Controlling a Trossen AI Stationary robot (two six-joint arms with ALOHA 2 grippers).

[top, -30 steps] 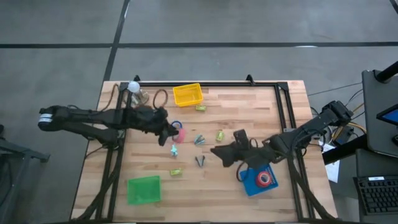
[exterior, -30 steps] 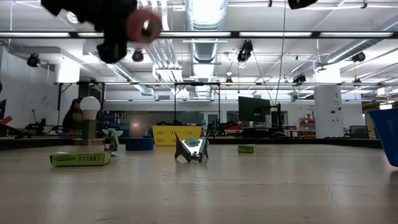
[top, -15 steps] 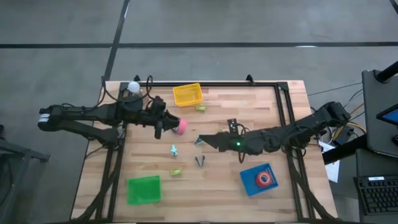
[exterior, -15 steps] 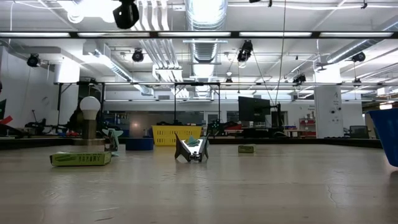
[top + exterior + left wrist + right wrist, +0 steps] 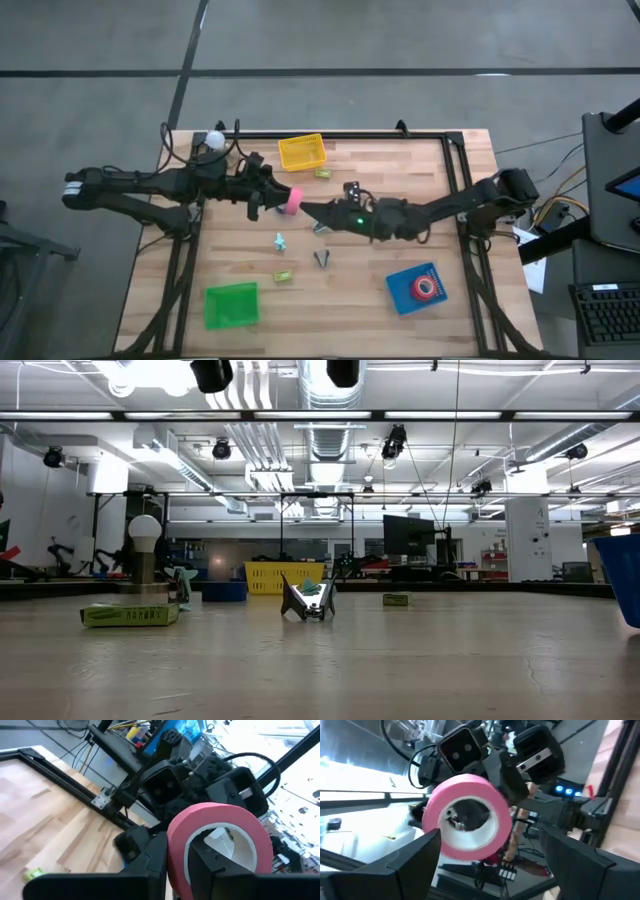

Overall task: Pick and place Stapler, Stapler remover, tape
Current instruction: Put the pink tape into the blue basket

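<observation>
Pink tape roll [image 5: 293, 201]: ring-shaped, wide band, white inner core. It is held clear above the table's middle, pinched through its wall by the left gripper [image 5: 283, 201]. Right gripper [image 5: 305, 209] faces it just beside, fingers spread wide, holding nothing. Table [image 5: 440, 180]: pale wood planks, dark frame. Room beyond: ceiling strip lights and ducting.
</observation>
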